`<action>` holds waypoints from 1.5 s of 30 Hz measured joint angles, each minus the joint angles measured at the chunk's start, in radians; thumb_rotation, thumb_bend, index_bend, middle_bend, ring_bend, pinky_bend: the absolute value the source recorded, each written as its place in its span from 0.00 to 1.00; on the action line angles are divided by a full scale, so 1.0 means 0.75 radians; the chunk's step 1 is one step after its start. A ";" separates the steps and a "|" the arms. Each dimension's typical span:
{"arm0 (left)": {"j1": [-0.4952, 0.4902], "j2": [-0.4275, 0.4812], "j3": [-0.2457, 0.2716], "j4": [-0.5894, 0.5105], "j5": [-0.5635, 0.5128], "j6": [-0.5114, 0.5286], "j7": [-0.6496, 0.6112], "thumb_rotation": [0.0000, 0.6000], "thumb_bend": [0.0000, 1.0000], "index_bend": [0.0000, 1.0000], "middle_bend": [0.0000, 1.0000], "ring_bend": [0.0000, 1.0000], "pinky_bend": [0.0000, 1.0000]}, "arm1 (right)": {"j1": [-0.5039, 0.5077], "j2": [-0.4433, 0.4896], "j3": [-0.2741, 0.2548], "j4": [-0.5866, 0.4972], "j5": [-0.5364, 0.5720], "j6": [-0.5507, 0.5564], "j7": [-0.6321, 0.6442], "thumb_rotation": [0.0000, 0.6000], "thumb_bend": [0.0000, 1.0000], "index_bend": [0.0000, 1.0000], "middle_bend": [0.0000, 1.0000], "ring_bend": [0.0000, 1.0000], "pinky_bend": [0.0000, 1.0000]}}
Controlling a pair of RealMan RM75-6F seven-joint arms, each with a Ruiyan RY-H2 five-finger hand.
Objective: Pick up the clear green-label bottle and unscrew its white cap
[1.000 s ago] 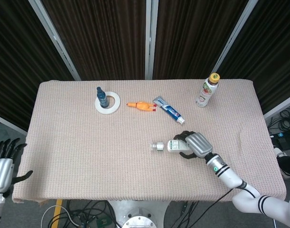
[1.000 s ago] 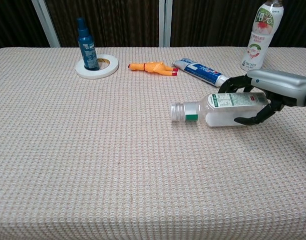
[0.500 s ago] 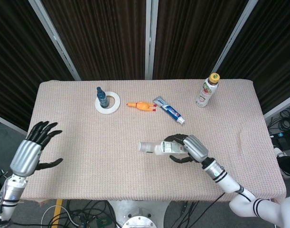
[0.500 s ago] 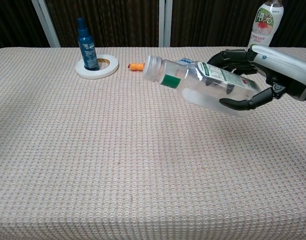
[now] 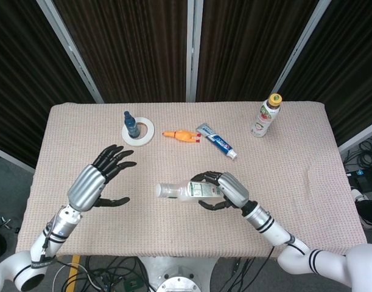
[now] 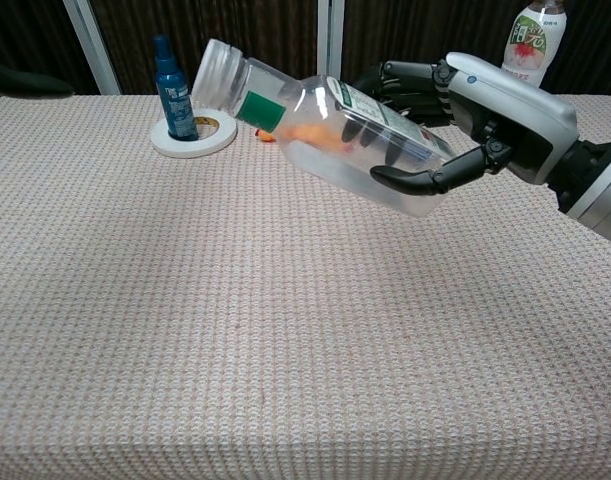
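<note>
My right hand [image 5: 227, 190] [image 6: 485, 110] grips the clear green-label bottle [image 5: 187, 191] [image 6: 320, 128] around its body and holds it above the table, lying nearly sideways. Its white cap [image 5: 164, 191] [image 6: 217, 75] points toward my left side, tilted a little upward in the chest view. My left hand [image 5: 94, 184] hovers open over the table's left part, fingers spread, a short gap away from the cap. In the chest view only a dark fingertip [image 6: 25, 82] of the left hand shows at the left edge.
At the back stand a blue spray bottle [image 5: 130, 125] inside a white tape roll [image 5: 139, 132], an orange toy [image 5: 180, 136], a toothpaste tube [image 5: 217, 141] and a yellow-capped drink bottle [image 5: 265, 115]. The woven tablecloth [image 5: 149, 231] covers the table.
The right hand lifted the bottle off the table and carried it left. The left hand rose from the table's left edge and moved in toward the cap.
</note>
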 measured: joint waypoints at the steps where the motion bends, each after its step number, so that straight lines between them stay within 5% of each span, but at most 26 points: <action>1: -0.011 -0.016 -0.004 0.004 -0.001 -0.003 0.014 1.00 0.06 0.19 0.08 0.01 0.01 | 0.008 -0.004 0.002 -0.007 0.001 -0.006 -0.006 1.00 0.57 0.66 0.53 0.34 0.54; 45: -0.137 -0.118 0.009 -0.043 -0.049 0.046 0.075 1.00 0.06 0.19 0.08 0.01 0.01 | 0.073 -0.050 0.008 -0.040 0.045 -0.031 -0.069 1.00 0.58 0.66 0.53 0.35 0.55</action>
